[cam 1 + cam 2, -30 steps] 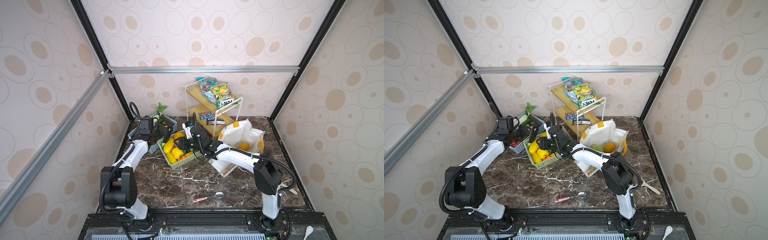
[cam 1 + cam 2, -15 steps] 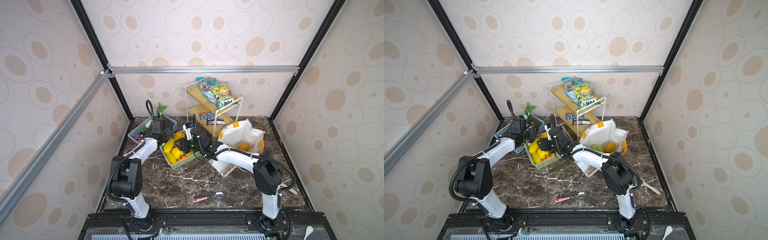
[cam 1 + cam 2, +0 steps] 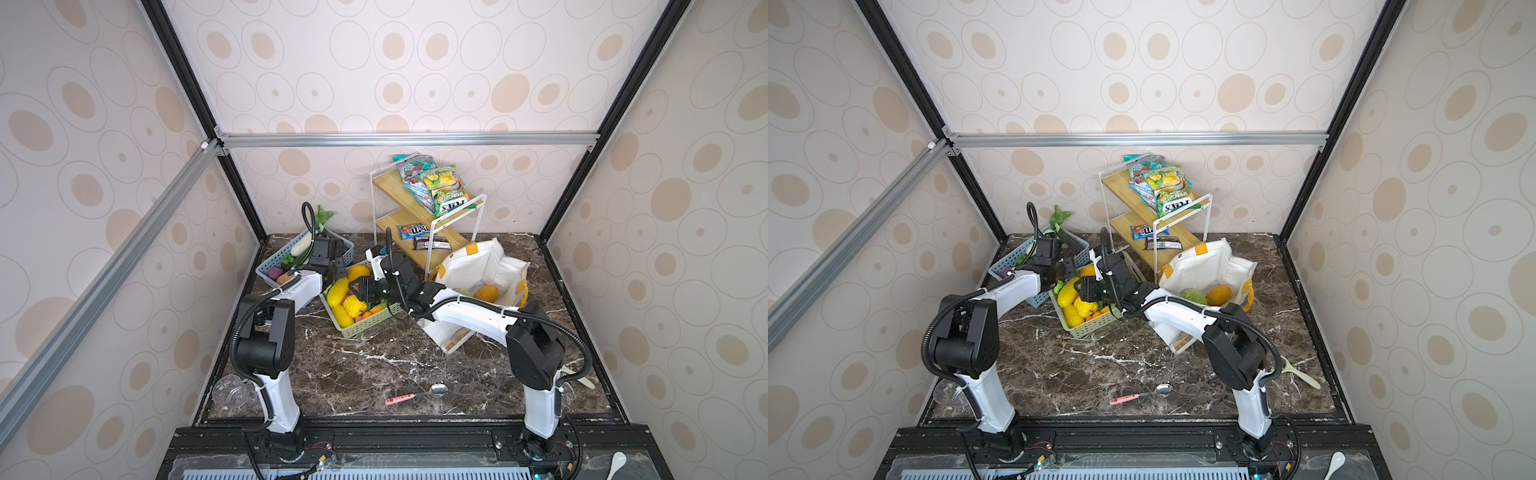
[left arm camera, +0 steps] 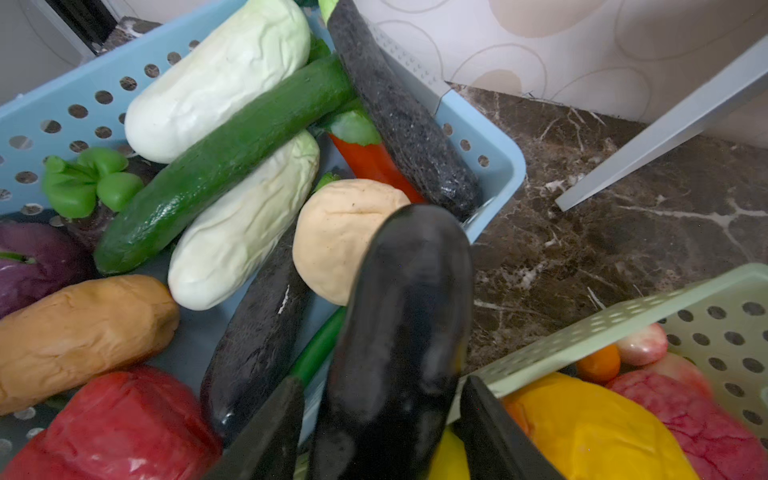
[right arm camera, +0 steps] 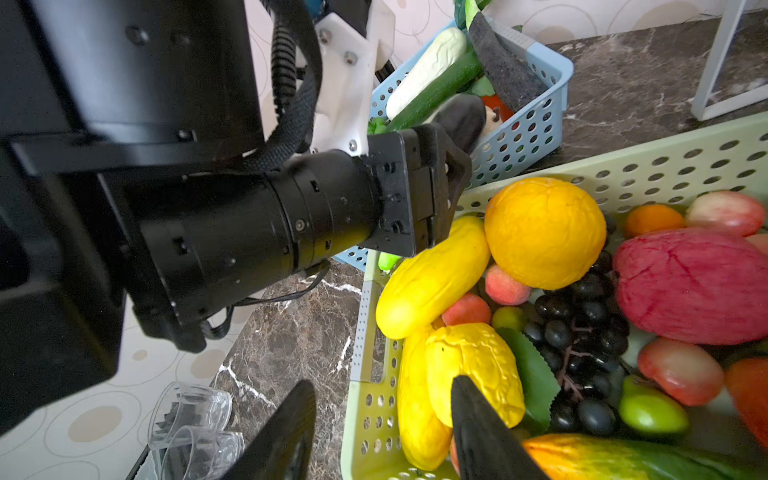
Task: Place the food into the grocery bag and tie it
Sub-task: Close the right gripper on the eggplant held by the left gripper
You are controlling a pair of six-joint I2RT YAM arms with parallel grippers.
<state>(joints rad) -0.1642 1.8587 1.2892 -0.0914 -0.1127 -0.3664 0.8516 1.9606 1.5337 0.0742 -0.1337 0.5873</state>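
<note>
My left gripper (image 4: 380,382) clamps the dark eggplant (image 4: 403,316) over the blue basket's (image 4: 494,166) corner. My right gripper (image 5: 382,382) hangs open, empty, above the green basket's (image 5: 623,166) rim. The grocery bag (image 3: 469,266) lies further right, its inside partly hidden.

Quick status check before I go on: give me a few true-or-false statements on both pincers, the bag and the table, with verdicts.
1. The left pincer grips a dark eggplant. True.
2. The grocery bag is tied shut. False: it lies open, with a cabbage and an orange piece showing inside.
3. The right pincer holds the grape bunch. False: its jaws are open and empty by a yellow fruit; the grapes lie in the green basket.
4. A spoon lies on the table. True.
</note>
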